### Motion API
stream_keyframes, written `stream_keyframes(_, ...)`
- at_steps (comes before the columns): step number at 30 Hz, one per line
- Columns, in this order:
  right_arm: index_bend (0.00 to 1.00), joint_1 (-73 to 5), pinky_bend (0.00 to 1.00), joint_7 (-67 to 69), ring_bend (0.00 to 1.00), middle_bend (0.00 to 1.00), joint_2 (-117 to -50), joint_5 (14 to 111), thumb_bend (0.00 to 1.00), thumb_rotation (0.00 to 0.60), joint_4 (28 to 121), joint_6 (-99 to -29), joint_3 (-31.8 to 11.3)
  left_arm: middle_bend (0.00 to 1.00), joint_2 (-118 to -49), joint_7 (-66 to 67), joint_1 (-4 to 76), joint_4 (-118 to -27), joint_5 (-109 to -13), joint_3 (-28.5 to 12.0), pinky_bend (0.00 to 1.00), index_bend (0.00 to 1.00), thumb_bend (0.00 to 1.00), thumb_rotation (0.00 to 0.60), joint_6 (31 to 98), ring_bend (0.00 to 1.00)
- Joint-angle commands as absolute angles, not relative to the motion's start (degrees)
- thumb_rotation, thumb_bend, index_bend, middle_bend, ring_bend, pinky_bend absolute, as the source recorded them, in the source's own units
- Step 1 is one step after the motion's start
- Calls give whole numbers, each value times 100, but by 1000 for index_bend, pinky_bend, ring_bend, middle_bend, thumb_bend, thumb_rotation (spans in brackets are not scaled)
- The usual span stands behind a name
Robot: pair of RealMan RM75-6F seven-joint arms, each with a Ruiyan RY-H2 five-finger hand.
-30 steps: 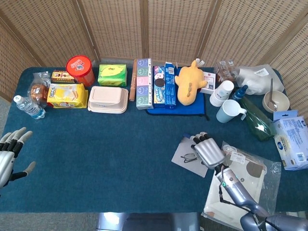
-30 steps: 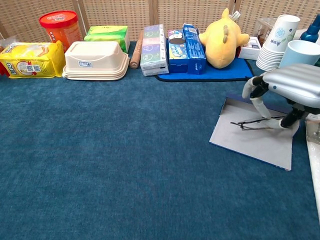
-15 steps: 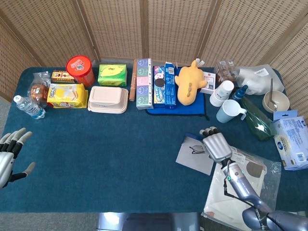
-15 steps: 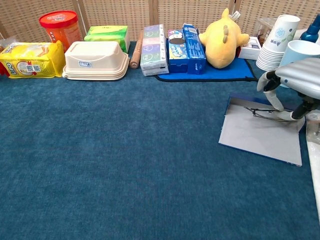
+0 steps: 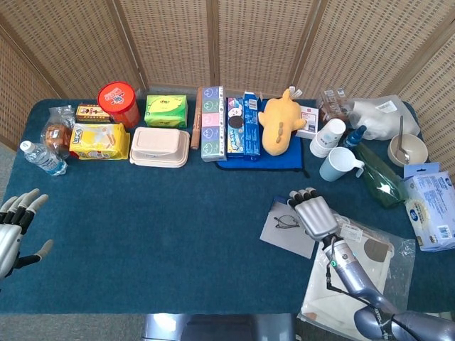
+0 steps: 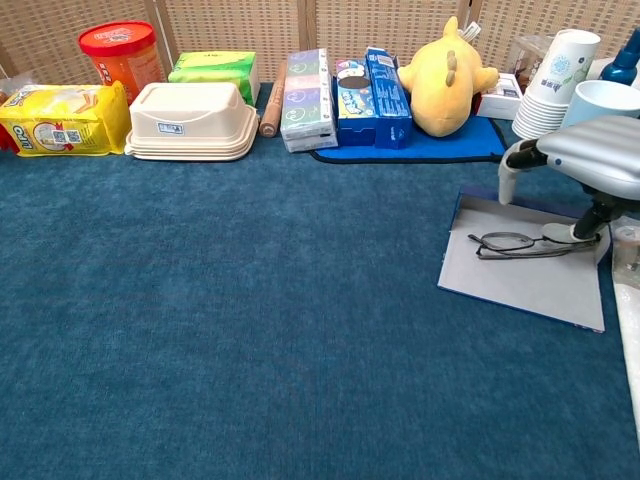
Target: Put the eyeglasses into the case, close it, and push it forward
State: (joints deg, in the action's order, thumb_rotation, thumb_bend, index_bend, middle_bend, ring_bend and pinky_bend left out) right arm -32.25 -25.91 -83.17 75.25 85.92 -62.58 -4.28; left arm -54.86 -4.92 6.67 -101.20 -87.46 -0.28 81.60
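Observation:
The eyeglasses [image 6: 520, 243] are thin, dark-rimmed and folded; they lie flat on the grey flat case [image 6: 520, 280] at the right of the table. In the head view the eyeglasses [image 5: 286, 222] rest on the case [image 5: 284, 234] just left of my right hand [image 5: 313, 214]. My right hand [image 6: 590, 155] hovers over them with a finger [image 6: 508, 178] lifted off the case; its thumb [image 6: 590, 218] stands at the glasses' right end. It holds nothing. My left hand [image 5: 14, 231] is at the table's near left edge, fingers spread and empty.
Along the back stand a red canister [image 5: 117, 101], a beige lunch box [image 5: 160, 146], tissue boxes [image 5: 212, 122], a yellow plush toy [image 5: 279, 121], paper cups [image 5: 327, 136] and a mug [image 5: 338, 165]. A clear plastic bag [image 5: 355, 273] lies right of the case. A water bottle [image 5: 41, 158] lies far left.
The right hand carried the glasses and slid the case a little right and forward, then set the glasses down flat on it and lifted its fingers. The left hand stayed put.

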Motion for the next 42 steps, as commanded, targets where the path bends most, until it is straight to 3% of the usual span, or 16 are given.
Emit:
stream_keyframes(1, 262, -3247, 248, -2722, 218, 214, -8282, 7435, 273, 600, 8726, -6193, -448, 0, -5489, -502, 660, -10107, -8747, -25, 0, 28, 283, 600, 8168, 0)
stream_keyframes(19, 4, -3416, 209, -3465, 112, 95, -8404, 7174, 202, 600, 9147, -6035, -468, 0, -5524, -592, 671, -10008, -8734, -39, 0, 28, 283, 600, 8151, 0)
stream_keyframes(42, 0, -3902, 205, -3550, 101, 80, -8733, 6792, 199, 600, 8356, -5655, -786, 0, -5491, -665, 589, -9949, -8713, -16, 0, 29, 283, 600, 8219, 0)
